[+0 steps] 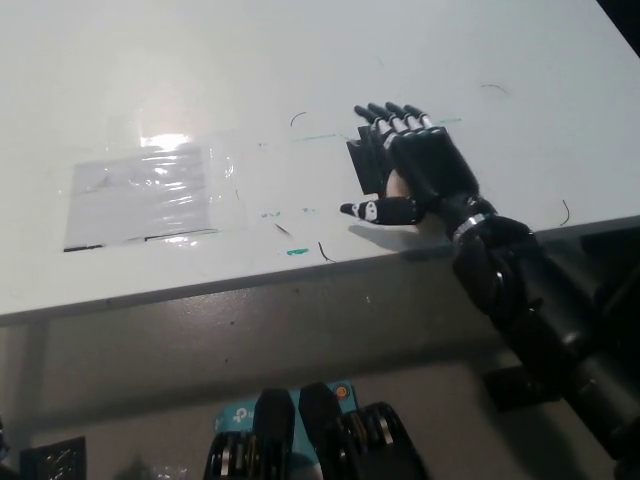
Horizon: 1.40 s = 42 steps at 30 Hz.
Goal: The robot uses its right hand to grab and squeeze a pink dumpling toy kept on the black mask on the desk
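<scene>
My black right hand (418, 172) lay spread flat over the pink dumpling toy (396, 186), fingers splayed, on the square black mask (362, 160), smooth white table (300, 80), glossy plastic sheet (140, 195) well left.

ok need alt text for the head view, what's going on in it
The robot's black right hand lies open, fingers spread, over a pink dumpling toy on a black mask near the front edge of a white desk. Only a sliver of the toy shows under the palm. A shiny clear plastic sheet lies to the left; the left hand is out of view.
</scene>
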Motion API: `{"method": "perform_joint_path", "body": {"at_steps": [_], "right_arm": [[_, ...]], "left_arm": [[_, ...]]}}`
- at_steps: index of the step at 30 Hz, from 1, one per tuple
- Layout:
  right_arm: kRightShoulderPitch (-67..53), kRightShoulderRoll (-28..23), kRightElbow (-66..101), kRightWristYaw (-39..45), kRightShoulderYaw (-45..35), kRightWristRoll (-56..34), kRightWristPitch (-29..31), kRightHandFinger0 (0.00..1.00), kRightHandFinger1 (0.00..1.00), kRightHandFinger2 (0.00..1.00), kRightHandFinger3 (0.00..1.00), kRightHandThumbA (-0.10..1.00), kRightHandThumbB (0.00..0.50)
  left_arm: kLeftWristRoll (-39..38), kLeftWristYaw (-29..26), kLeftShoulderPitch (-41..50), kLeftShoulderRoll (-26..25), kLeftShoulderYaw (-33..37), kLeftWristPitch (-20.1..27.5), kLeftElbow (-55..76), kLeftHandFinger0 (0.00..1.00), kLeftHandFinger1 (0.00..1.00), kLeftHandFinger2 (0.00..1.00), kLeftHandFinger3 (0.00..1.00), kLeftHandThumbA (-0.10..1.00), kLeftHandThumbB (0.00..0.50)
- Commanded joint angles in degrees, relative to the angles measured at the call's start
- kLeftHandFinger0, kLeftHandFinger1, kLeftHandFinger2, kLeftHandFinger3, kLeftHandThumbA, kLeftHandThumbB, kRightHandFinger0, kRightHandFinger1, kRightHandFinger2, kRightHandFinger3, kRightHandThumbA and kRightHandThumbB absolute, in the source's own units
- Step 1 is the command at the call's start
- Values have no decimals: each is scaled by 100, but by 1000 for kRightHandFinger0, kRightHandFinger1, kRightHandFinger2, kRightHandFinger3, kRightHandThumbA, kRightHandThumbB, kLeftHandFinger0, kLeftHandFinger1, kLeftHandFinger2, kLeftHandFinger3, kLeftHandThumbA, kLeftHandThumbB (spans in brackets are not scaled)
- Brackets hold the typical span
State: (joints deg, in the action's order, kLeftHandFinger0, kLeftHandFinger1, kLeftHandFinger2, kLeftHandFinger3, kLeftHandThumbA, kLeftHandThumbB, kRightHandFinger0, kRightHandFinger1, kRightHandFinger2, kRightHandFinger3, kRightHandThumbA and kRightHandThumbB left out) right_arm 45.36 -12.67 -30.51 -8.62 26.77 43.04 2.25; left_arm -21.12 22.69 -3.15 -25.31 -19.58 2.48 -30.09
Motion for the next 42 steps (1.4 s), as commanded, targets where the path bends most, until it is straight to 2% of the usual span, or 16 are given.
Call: {"method": "perform_joint_path", "body": {"at_steps": [1,7,8,13,15,16,18,19,20,22,23,26,28,31,34,42], "right_arm": [[-153,-247,955,563,-316,-187,-409,1000,1000,1000,1000,1000,500],[-817,-435,2104,913,-775,-412,-698,1000,1000,1000,1000,975,497],[-1145,-444,2369,826,-989,-637,-612,1000,1000,1000,1000,893,471],[-1710,-390,2655,663,-1420,-1057,-159,1000,1000,1000,1000,782,390],[-2105,-328,2817,497,-1684,-1363,59,1000,1000,1000,1000,612,276],[-2147,-305,2839,490,-1732,-1378,67,1000,1000,1000,1000,604,272],[-2533,-61,2847,274,-2081,-1766,184,819,1000,1000,1000,427,207],[-2666,83,2796,257,-2268,-2094,264,639,828,1000,1000,311,218],[-2738,158,2776,266,-2374,-2186,249,584,766,990,1000,308,213],[-2912,394,2725,337,-2706,-2713,208,515,627,830,1000,259,202],[-2989,509,2679,348,-2870,-2914,155,404,505,705,942,187,187],[-3168,838,2661,417,-3343,-3483,-183,215,331,517,828,112,150],[-3239,1006,2681,476,-3579,-3760,-423,124,273,456,785,86,133],[-3275,1184,2701,518,-3871,-3949,-877,72,205,358,789,212,132],[-3205,1271,2612,553,-4077,-4101,-1022,27,133,304,774,219,146],[-3043,1462,2293,551,-4603,-4635,-1401,0,46,229,714,284,149]], "left_arm": [[-74,42,2,-172,-77,116,37,0,35,149,206,1000,500],[-98,73,-9,-158,-84,166,-22,0,7,118,189,1000,500],[-62,-14,10,-150,-80,76,51,0,1,112,179,1000,500],[-116,-22,45,-113,-98,-7,166,0,6,117,184,1000,500],[-85,10,31,-122,-84,100,72,0,29,124,181,1000,500],[-84,12,36,-118,-81,111,72,0,30,125,182,1000,500],[-81,75,-1,-133,-65,197,-34,0,11,118,186,1000,500],[-80,60,-2,-134,-64,167,-19,0,1,116,182,1000,500],[-81,56,4,-133,-61,142,1,0,0,114,180,1000,500],[-49,8,16,-128,-55,140,27,0,5,113,181,1000,500],[-75,9,8,-120,-71,136,15,0,1,107,182,1000,500],[-91,99,-13,-141,-54,208,-85,0,4,111,180,1000,500],[-60,72,7,-149,-38,181,-52,0,11,125,183,1000,500],[-78,55,10,-116,-51,195,-54,0,17,123,168,1000,500],[-72,79,-20,-127,-43,237,-135,0,8,111,170,1000,500],[-70,81,-67,-125,-42,282,-187,0,0,92,164,1000,500]]}}
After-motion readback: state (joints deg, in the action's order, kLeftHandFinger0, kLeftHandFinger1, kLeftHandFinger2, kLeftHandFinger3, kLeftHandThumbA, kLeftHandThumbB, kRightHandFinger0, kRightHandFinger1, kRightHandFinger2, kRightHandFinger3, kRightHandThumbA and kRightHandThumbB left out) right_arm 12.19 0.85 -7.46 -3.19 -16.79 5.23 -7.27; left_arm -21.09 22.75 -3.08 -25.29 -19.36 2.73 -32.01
